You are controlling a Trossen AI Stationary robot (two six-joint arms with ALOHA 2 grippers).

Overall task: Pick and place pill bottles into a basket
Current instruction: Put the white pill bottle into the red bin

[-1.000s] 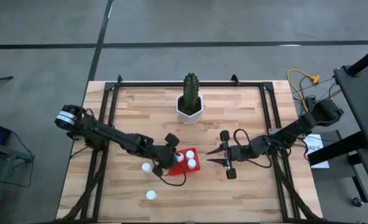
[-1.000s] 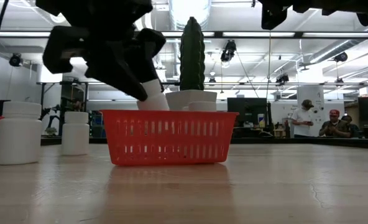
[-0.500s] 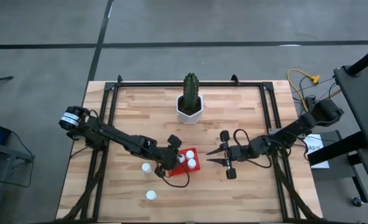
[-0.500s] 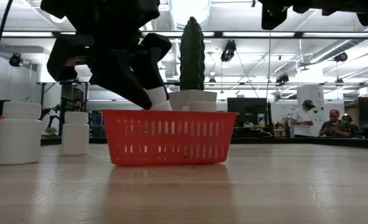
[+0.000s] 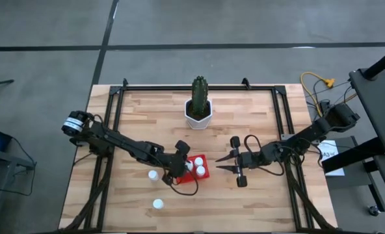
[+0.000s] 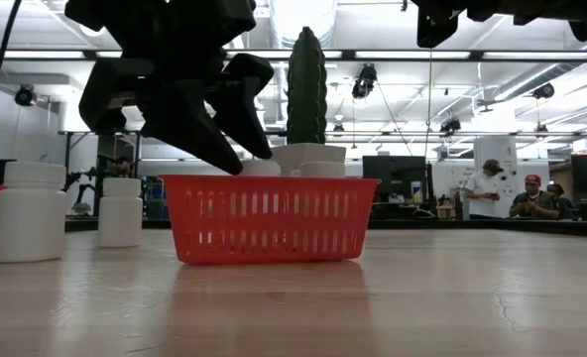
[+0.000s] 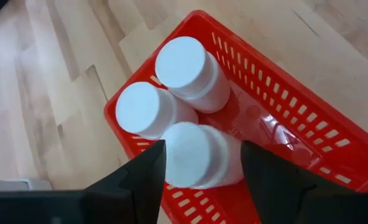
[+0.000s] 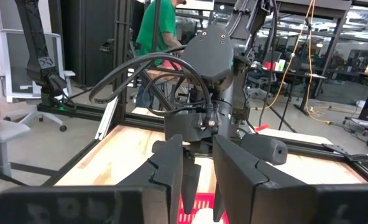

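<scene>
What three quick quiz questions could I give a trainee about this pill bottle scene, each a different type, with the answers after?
1. True or false: the left claw straddles a pill bottle standing in the red basket.
2. How many pill bottles does the left wrist view show in the basket? A) one B) three C) five
3. Fill in: two bottles stand on the table, to the basket's ____ in the high view.

Key: 1 true; 2 B; 3 left. The right claw waits right of the basket.

Glossy red plastic basket point(image 7: 283, 118), slotted walls; smooth matt white plastic pill bottles point(image 7: 193, 73); pale wood-plank table point(image 5: 257, 117).
</scene>
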